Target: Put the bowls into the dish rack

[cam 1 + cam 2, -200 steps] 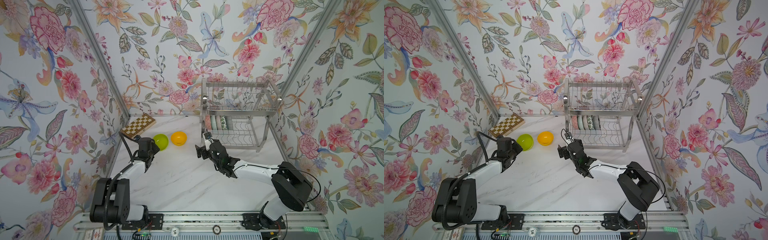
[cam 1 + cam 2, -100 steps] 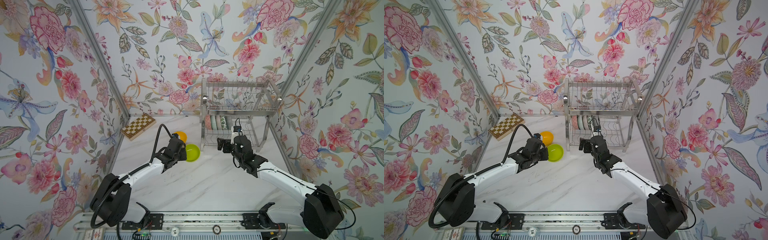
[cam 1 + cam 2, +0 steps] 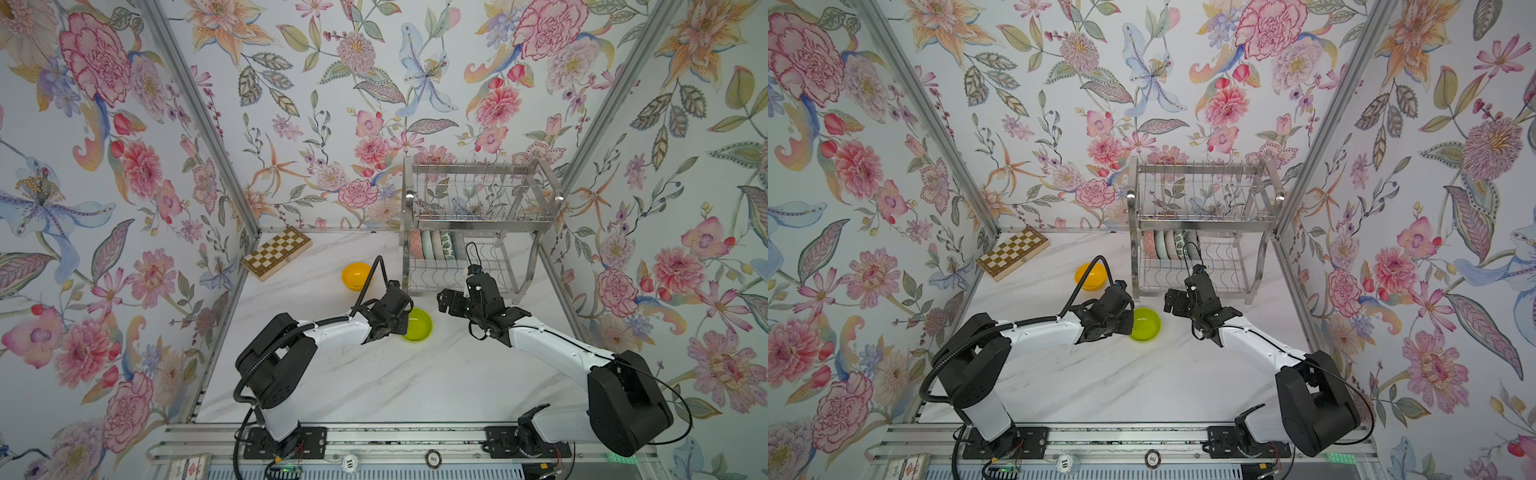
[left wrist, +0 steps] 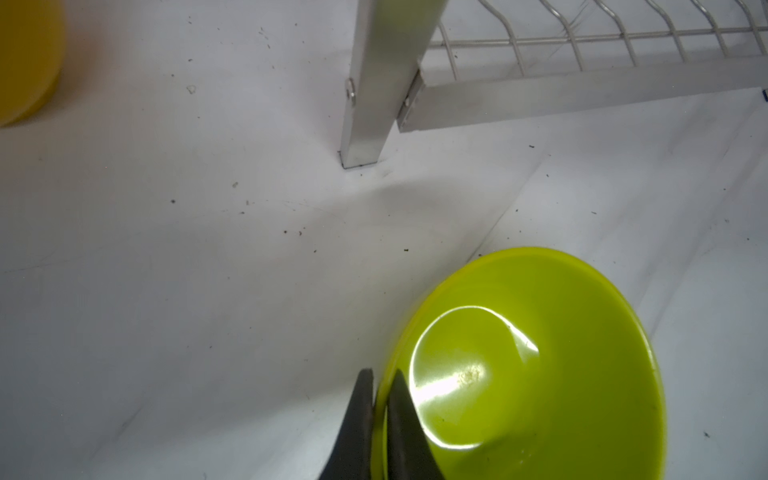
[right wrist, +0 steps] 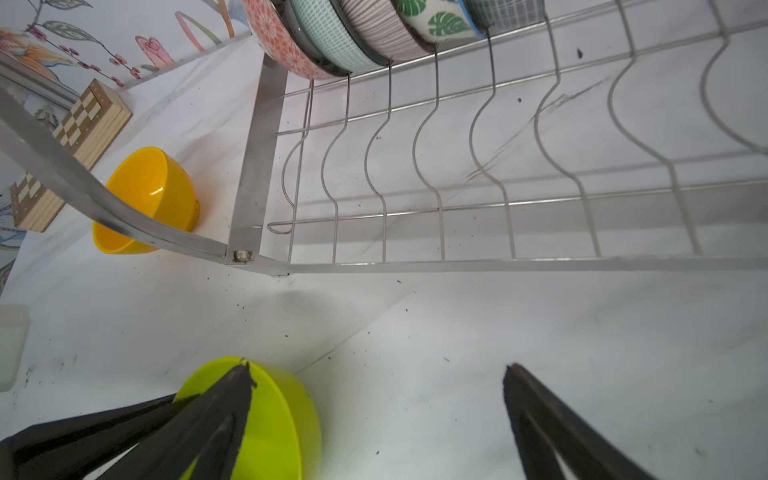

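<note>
My left gripper [image 4: 382, 374] is shut on the near rim of the lime green bowl [image 4: 540, 353], which sits low at the tabletop in front of the dish rack's left front leg [image 4: 365, 104]. Both top views show this bowl [image 3: 417, 326] [image 3: 1146, 326] between the two grippers. My right gripper [image 5: 376, 368] [image 3: 451, 301] stands open just right of it, holding nothing. The orange-yellow bowl [image 3: 355, 276] [image 5: 145, 195] lies on the table left of the dish rack [image 3: 478, 220]. Several patterned bowls [image 3: 436, 245] [image 5: 353, 37] stand on edge in the lower tier.
A wooden chessboard [image 3: 276, 252] lies at the back left by the wall. The rack's lower shelf has bare wire slots [image 5: 540, 145] to the right of the standing bowls. Floral walls close in the back and both sides.
My left gripper has carried the lime green bowl from beside the orange-yellow bowl rightward and nearer, to the rack's front. My right gripper shifted right, and is still moving beside the bowl.
</note>
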Tool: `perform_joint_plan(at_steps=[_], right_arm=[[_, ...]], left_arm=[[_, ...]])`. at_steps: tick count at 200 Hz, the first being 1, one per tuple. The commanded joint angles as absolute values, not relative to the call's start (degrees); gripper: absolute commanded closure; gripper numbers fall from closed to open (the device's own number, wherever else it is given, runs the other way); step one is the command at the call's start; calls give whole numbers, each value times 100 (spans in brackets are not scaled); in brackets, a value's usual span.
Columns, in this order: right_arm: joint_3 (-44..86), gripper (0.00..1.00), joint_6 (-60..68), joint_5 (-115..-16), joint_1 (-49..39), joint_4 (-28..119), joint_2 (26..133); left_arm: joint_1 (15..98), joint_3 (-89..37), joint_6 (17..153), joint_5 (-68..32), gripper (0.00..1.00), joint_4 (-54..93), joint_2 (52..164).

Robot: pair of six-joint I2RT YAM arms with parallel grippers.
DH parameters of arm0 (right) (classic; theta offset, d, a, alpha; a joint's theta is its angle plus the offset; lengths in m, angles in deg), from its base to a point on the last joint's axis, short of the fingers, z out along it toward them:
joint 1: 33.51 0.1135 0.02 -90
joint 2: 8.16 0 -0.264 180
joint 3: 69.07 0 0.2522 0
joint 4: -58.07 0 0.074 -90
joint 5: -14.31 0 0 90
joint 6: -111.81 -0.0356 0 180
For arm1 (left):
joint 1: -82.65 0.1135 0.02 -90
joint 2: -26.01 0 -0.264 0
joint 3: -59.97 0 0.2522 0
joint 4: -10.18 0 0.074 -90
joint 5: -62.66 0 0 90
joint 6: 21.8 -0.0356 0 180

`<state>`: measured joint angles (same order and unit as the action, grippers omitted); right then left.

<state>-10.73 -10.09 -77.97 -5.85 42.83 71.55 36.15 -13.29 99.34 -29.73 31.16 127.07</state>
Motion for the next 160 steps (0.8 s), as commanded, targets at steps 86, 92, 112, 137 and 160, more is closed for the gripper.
perform_joint_plan(at_steps=[86,92,112,137,160], right_arm=[[-920,19,-1325,-7534,8,4091,7694],[-912,20,-1325,-7571,44,4081,7723],[-856,22,-1343,-7619,175,4070,7854],[-773,26,-1347,-7645,310,4014,8066],[-779,31,-1370,-7690,337,3991,8127]], left_arm=[[3527,-1573,9824,-3477,78,3141,12731],[3527,-1588,9781,-3530,75,3176,12678],[3528,-1619,9633,-3735,67,3300,12500],[3536,-1563,9461,-4012,63,3368,12165],[3592,-1427,9296,-4375,60,3437,11792]])
